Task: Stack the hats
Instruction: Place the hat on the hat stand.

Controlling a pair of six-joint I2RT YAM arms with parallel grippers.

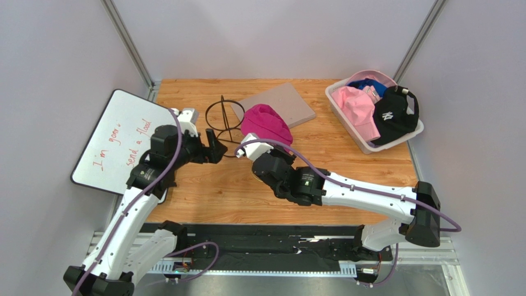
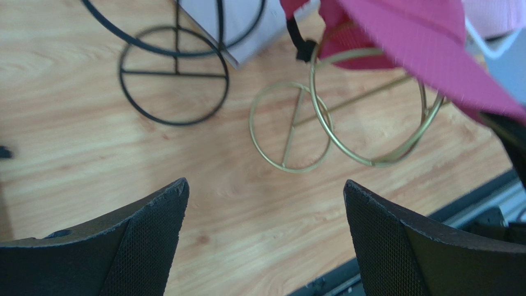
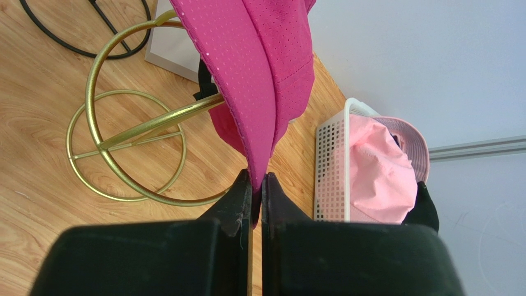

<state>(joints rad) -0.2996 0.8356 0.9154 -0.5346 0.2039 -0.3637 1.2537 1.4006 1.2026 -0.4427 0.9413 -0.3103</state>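
Right gripper [image 3: 256, 185] clamped tight on the brim edge of the magenta cap [image 3: 259, 74]. The cap hangs over the top ring of the gold wire frame [image 3: 123, 154], mid-table. Left gripper [image 2: 265, 191] has jaws wide apart and holds nothing, above the wood table [image 1: 346, 163] near the black wire frame [image 2: 174, 75]. Pink hat [image 1: 358, 111], black cap [image 1: 395, 114] and blue hat [image 1: 370, 83] are piled in the white mesh basket [image 1: 372, 148], far right.

Seen from above, the magenta cap [image 1: 267, 123] covers nearly all of the gold wire frame [image 3: 151, 121]. The blue hat [image 1: 370, 83] in the basket [image 1: 369, 148] is mostly buried under the pink hat [image 1: 358, 108] and the black cap [image 1: 395, 117]. In the left wrist view the magenta cap is blurred and cut by the top and right edges, and the black wire frame [image 2: 173, 73] loses its upper ring off the top.
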